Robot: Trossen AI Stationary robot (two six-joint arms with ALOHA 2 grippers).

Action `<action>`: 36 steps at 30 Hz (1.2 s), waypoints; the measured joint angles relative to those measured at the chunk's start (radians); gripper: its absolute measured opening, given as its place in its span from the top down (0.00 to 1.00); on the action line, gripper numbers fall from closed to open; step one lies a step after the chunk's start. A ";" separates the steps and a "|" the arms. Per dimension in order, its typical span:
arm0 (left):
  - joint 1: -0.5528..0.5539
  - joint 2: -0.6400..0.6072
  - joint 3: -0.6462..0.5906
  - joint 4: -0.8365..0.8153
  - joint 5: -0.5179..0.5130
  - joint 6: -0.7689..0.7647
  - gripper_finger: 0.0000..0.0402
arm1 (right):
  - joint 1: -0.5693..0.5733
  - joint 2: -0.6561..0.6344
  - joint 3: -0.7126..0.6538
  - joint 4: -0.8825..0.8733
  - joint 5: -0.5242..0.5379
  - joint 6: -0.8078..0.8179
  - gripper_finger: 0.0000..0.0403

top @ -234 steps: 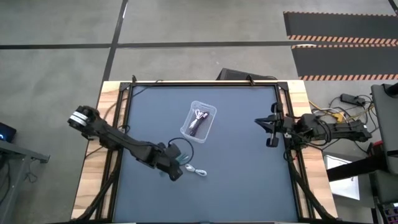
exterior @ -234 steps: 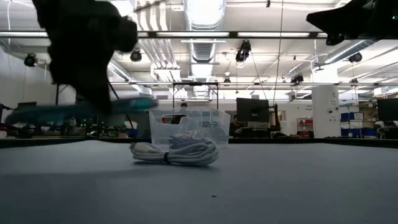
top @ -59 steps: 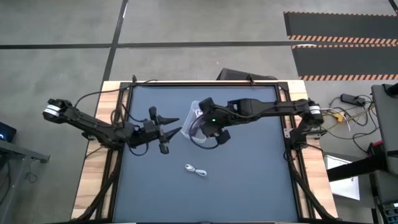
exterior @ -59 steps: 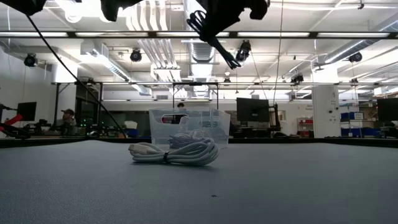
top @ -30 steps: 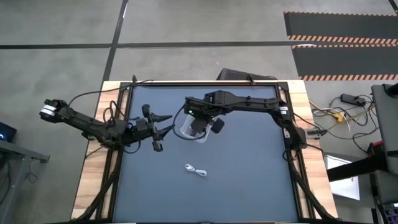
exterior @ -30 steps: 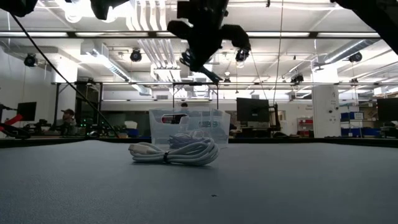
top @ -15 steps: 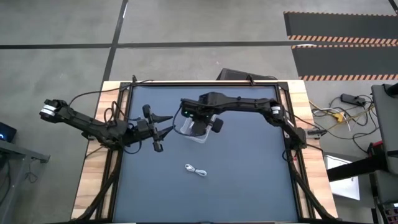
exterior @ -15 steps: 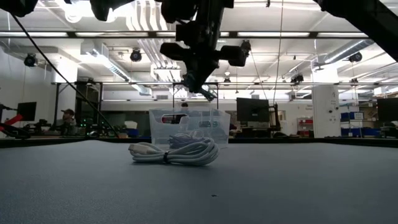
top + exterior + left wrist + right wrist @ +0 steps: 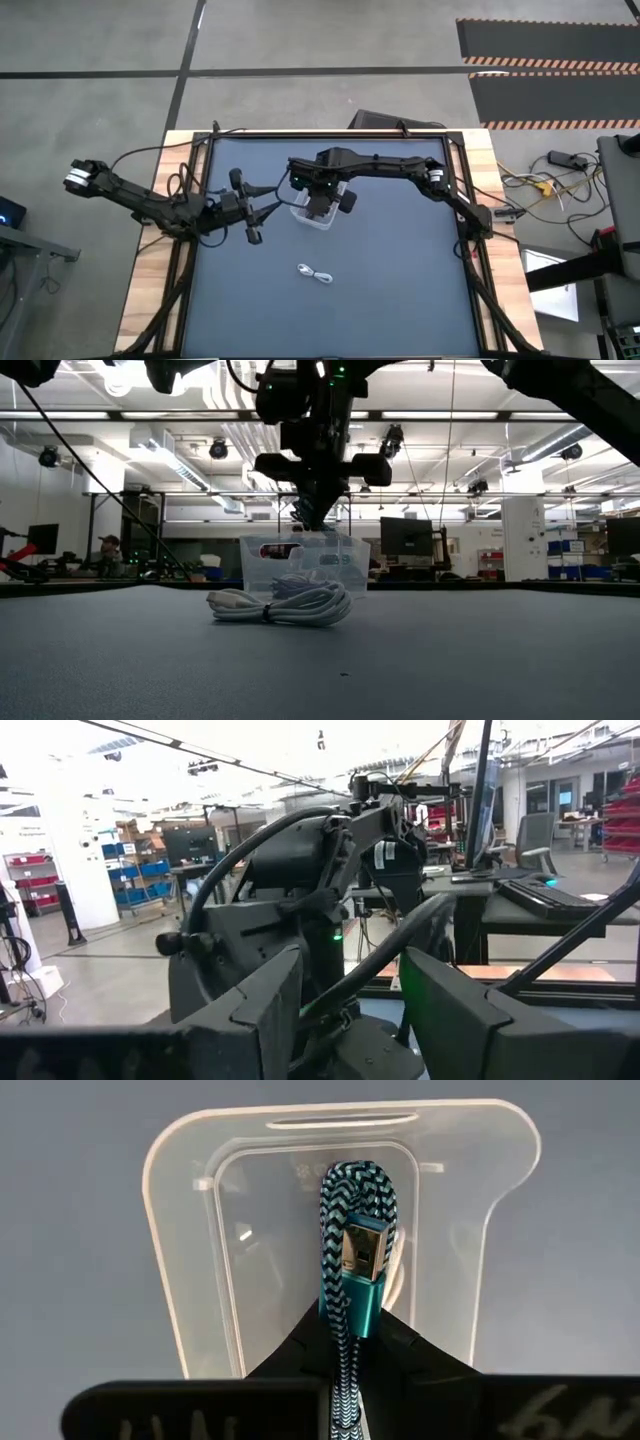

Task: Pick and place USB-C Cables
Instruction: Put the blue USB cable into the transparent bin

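My right gripper (image 9: 352, 1330) is shut on a teal braided USB-C cable (image 9: 355, 1200) and hangs just above the clear bin (image 9: 200, 1230). In the low view its fingertips (image 9: 308, 510) are close over the bin's rim (image 9: 305, 540). Other cables (image 9: 295, 582) lie inside the bin. A white bundled cable (image 9: 318, 273) lies on the mat nearer the front edge, and shows in front of the bin in the low view (image 9: 280, 605). My left gripper (image 9: 268, 203) stands open left of the bin and holds nothing. My right gripper pinches the folded teal cable between its two fingers (image 9: 420, 1355), which point down from above. The cable's looped end (image 9: 356, 1185) and a teal plug (image 9: 360, 1260) stick out below the fingertips. The cable is lifted clear, over the bin's opening.
The dark mat (image 9: 400, 290) has bare room to the right and front. A black frame (image 9: 330, 133) runs along the table's far edge. In the left wrist view the right arm (image 9: 300, 890) stands close ahead of my left fingers (image 9: 270, 1010).
My right gripper, still shut on the teal cable, has gone down toward the bin and a little toward the table's left edge. It now hangs just above the bin's rim. The left arm has risen and opened its gripper.
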 joint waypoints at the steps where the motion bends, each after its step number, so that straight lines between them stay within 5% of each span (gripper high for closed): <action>1: 0.000 0.000 0.000 0.000 0.000 0.000 0.61 | -0.003 0.001 0.000 -0.001 -0.010 0.000 0.97; 36: 0.000 0.000 0.000 -0.016 0.001 -0.001 0.61 | -0.016 0.161 -0.002 -0.011 -0.058 -0.003 0.97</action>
